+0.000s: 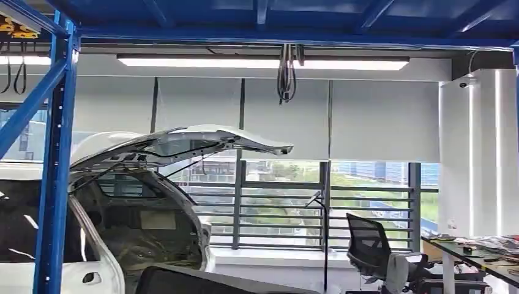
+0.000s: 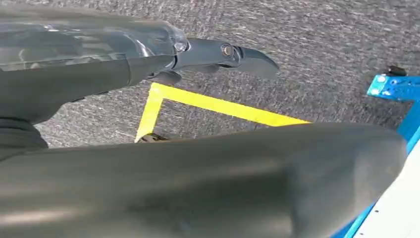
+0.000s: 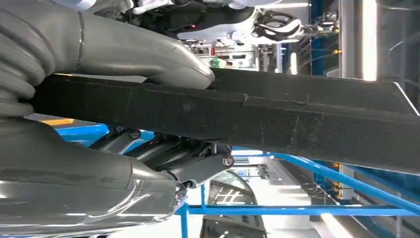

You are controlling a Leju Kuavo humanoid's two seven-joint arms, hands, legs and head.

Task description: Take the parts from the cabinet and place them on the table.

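Observation:
My right hand (image 3: 148, 114) grips a long black flat part (image 3: 297, 116) with a rough felt-like face. The grey thumb (image 3: 143, 54) presses on one side and the darker fingers (image 3: 188, 163) lie on the other. The part runs well past the hand. In the head view a dark flat panel edge (image 1: 208, 280) rises into the bottom of the picture; I cannot tell whether it is the same part. My left hand (image 2: 198, 54) hangs over grey carpet, its fingers (image 2: 247, 55) stretched out with nothing in them.
Ahead stands a white car (image 1: 122, 202) with its tailgate raised. A blue rack post (image 1: 58, 165) is at the left. A black office chair (image 1: 373, 248) and a cluttered table (image 1: 483, 251) are at the right. Yellow floor tape (image 2: 213, 105) crosses the carpet.

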